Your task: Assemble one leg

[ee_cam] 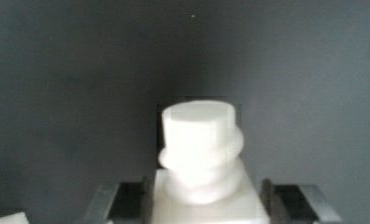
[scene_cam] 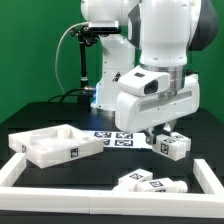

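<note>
A: Entry one, at the exterior view's left?
B: Low white rail [scene_cam: 15,172], bordering the black table [scene_cam: 100,165] at its near corner. Behind it, one large white part [scene_cam: 52,147], lying flat, a tag on its near edge

A: Entry two, middle?
B: The marker board [scene_cam: 112,137], flat on the table, several tags, just beyond the large white part's right end

A: Entry three?
B: Two loose legs [scene_cam: 145,183], white, tagged, lying side by side close to the front rail

A: Entry four, toward the exterior view's right?
B: White arm [scene_cam: 150,50], bent down over the table, the gripper [scene_cam: 165,135] at its low end, right of the marker board

A: Gripper condition?
B: Narrowed onto one leg [scene_cam: 173,147]. In the wrist view the fingers [ee_cam: 132,200] flank its thicker end on both sides, with the rounded end pointing away from the camera

A: Is the leg resting on the table or raised?
B: Cannot tell; it sits directly under the gripper, apart from the loose legs
</note>
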